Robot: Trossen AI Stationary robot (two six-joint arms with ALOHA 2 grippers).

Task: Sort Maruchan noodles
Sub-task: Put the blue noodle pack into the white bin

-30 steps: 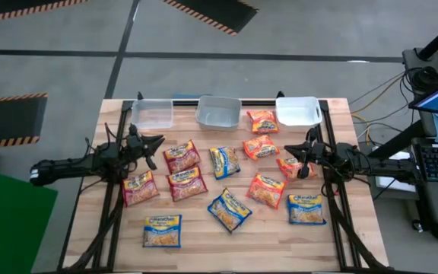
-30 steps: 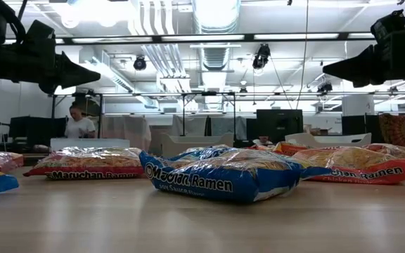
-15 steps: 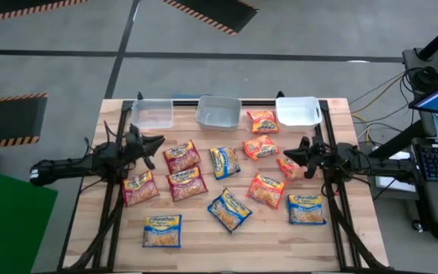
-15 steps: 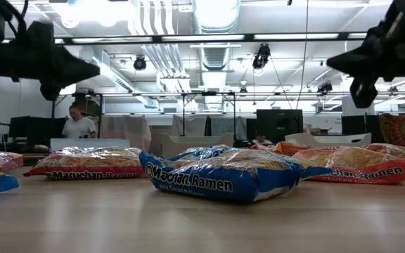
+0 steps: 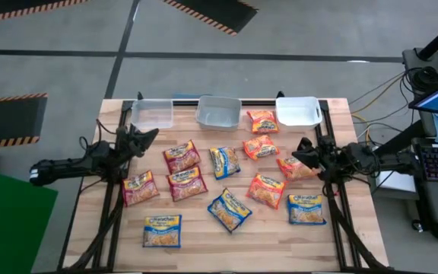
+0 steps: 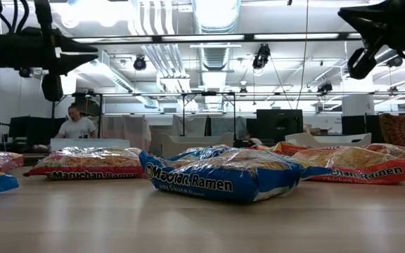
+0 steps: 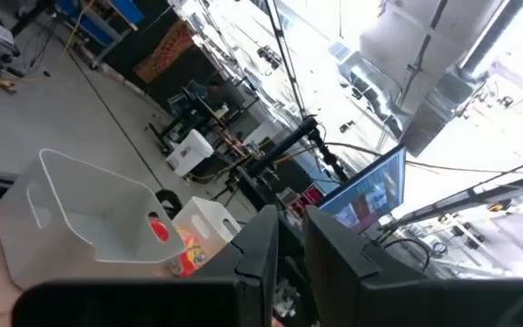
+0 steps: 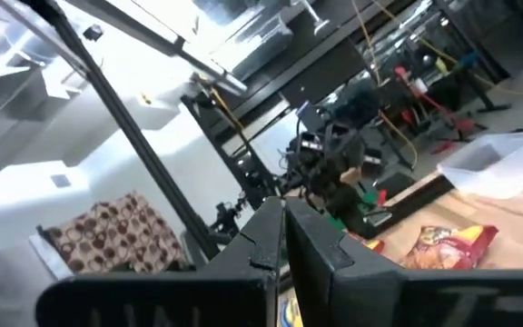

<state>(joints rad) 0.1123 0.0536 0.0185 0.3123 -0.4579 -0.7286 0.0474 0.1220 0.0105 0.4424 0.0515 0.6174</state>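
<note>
I see crinkly, flat rectangular noodle packets (image 5: 229, 209) below both closed, empty grippers, left gripper (image 5: 153, 134) and right gripper (image 5: 298, 147).

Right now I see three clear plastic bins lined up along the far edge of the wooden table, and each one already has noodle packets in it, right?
Not quite. The three clear plastic bins do line the far edge of the wooden table, but the high view shows all three empty. The crinkly ramen packets all lie loose on the tabletop.
</note>
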